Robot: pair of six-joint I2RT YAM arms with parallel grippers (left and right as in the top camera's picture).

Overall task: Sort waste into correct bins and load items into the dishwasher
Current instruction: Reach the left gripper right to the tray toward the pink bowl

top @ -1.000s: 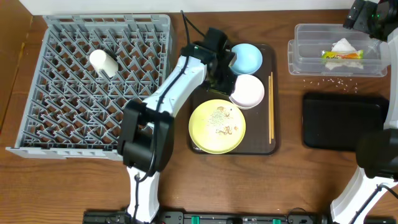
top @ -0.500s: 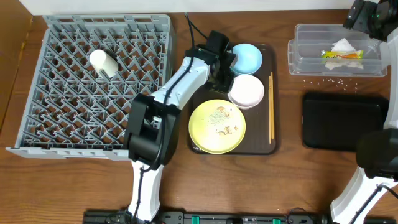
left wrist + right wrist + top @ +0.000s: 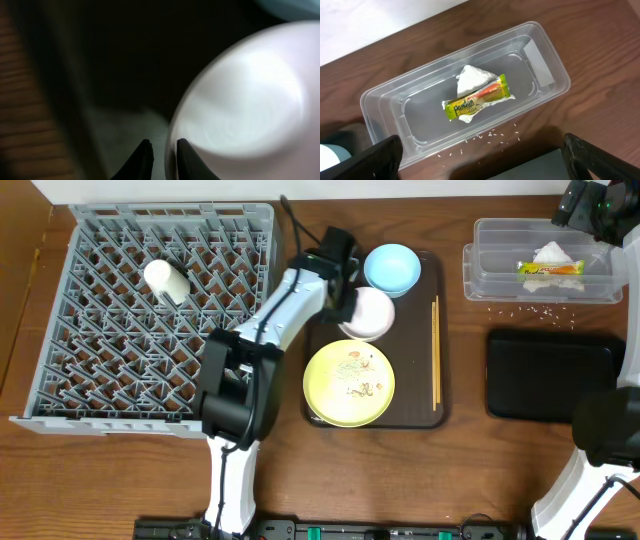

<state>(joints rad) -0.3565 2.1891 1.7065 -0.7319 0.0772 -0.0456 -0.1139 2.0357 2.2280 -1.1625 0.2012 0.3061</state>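
Evidently the step in hand is loading the white bowl (image 3: 368, 313) into the rack (image 3: 100, 423): the left gripper (image 3: 344, 288) is clenched on the bowl's left rim, and the wrist view shows the two fingers (image 3: 145, 159) set close with that rim between them. The bowl is over the brown tray (image 3: 425, 416), between the blue bowl (image 3: 392, 268) and the plate (image 3: 349, 383); whether it has left the tray's surface I cannot tell. A cup (image 3: 166, 280) already lies in the rack, while the chopsticks (image 3: 436, 350) lie along the tray's right side. The right gripper (image 3: 585, 200) hangs spread wide and empty above the tub (image 3: 482, 275), which holds the napkin (image 3: 472, 79) and wrapper (image 3: 476, 102); crumbs (image 3: 530, 307) are scattered on the table just beside it, and the black tray (image 3: 550, 375) holds nothing visible. Next, I judge, the bowl must be raised clear of the tray's lip, carried left over the rack wall and set between pegs away from the cup. A thin rim pinch may let it swing or slip, so the lift should be slow and level.
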